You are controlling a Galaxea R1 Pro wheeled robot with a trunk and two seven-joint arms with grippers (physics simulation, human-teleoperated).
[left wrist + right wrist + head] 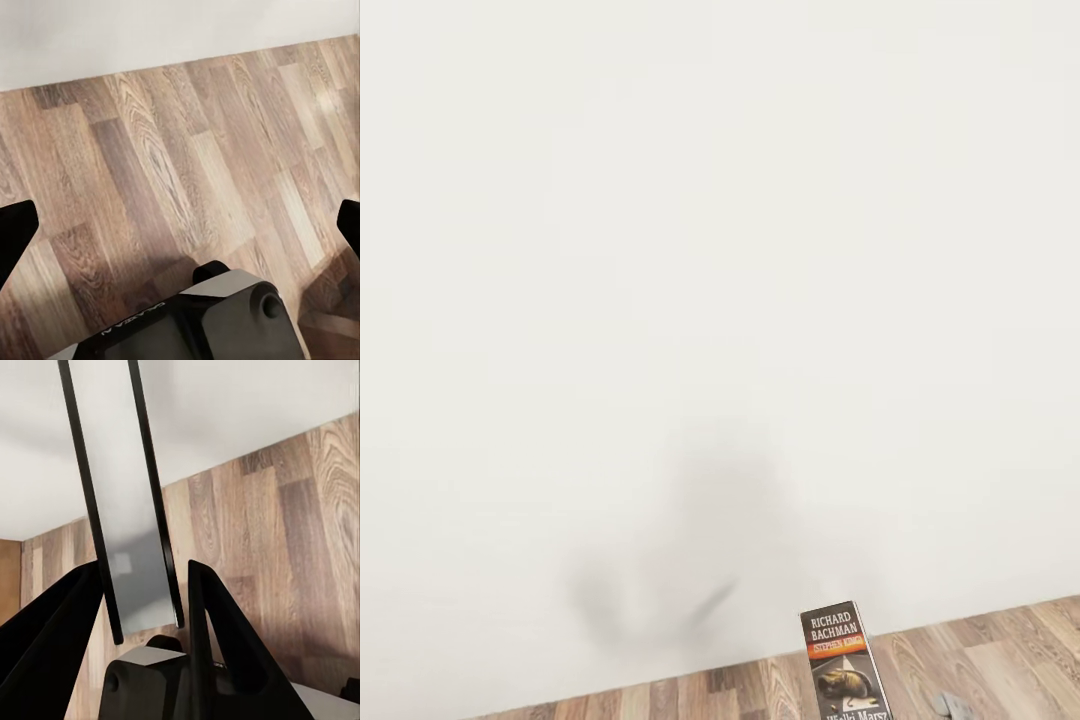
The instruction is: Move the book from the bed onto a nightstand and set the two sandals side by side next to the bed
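Head view: a plain white wall [720, 250] takes up most of the frame, with a faint grey shadow [680, 560] low on it. A strip of light brown wood-plank floor [1000, 660] runs along the lower edge. The thick dark-covered paperback book [844, 662] stands upright at the lower edge, right of centre, its spine facing the camera; white words "Richard Bachman" sit above an orange band, and the title "Wielki Marsz" is cut by the frame edge. A small grey object [955, 705] lies at the lower right; it is too small to identify.

Right wrist view: the right gripper [142, 607], with two black fingers [225, 645], is clamped on the book [127, 510], which is seen edge-on as a pale page block between two dark covers. The book rises from between the fingers, held clear above the plank floor [300, 525], with the wall [225, 405] behind.

Left wrist view: the left gripper [180, 225] is spread wide, one black fingertip [15, 232] at each side edge of the frame, with nothing between them. Beneath lies the plank floor [172, 150], bordered by the wall [150, 30]. A grey and black part of the robot [217, 315] sits below.
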